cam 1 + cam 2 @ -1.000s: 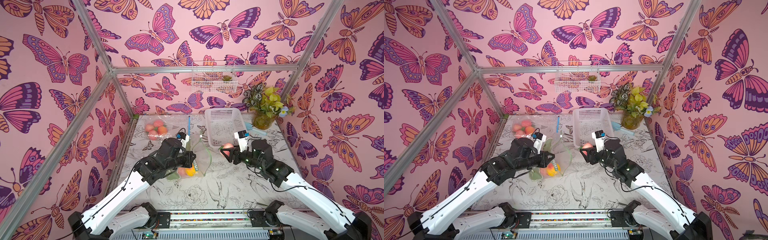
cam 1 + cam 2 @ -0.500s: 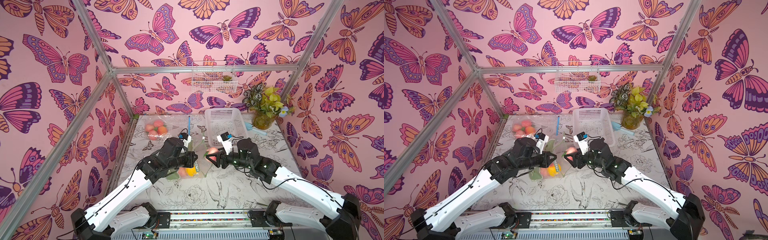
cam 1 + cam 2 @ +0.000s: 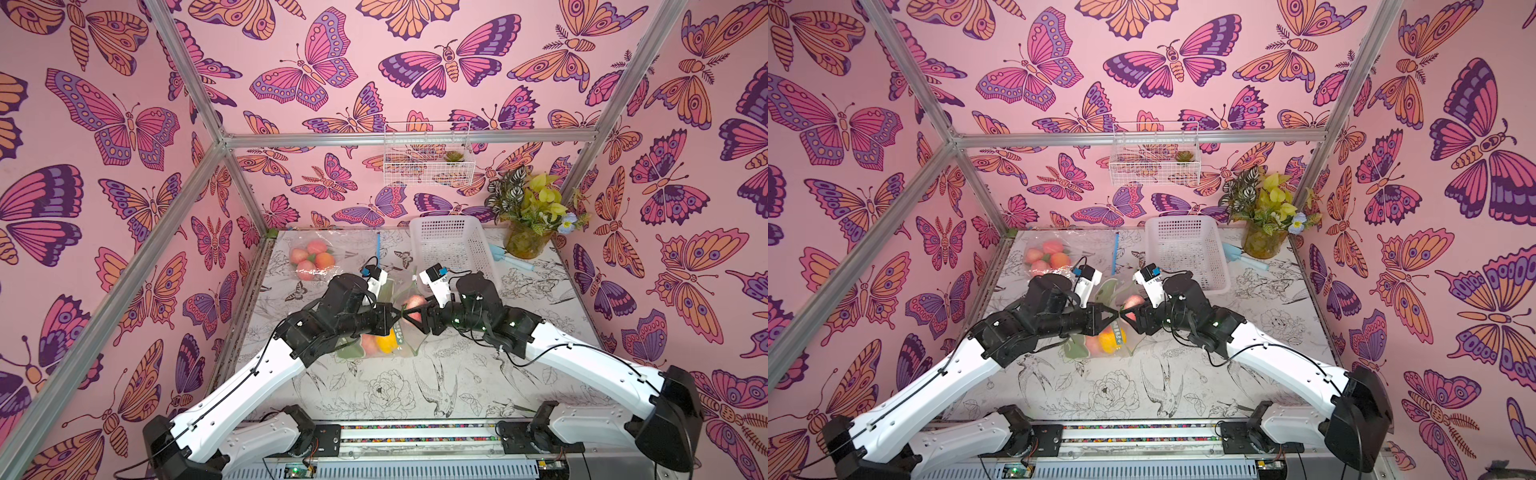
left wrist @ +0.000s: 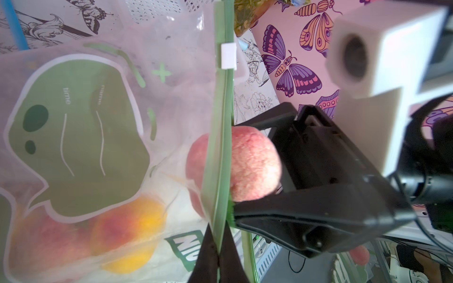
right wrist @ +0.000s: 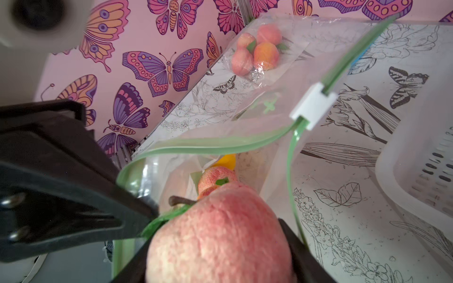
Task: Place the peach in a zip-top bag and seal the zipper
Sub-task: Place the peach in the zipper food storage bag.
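Having swung in, our right fingers point(image 4: 282, 215) clamp the peach point(image 4: 255, 166) at the mouth of the bag point(image 4: 171, 85); left fingers point(image 4: 204, 257) pinch its rim.

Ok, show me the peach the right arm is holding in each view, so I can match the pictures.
In a top view: the peach is mid-table, where the arms meet.
In a top view: same spot, at the zip-top bag mouth.
Left wrist: peach gripped by the right fingers, half behind the green zipper strip.
Right wrist: peach nearest the lens.
Shared landmark: the white basket.
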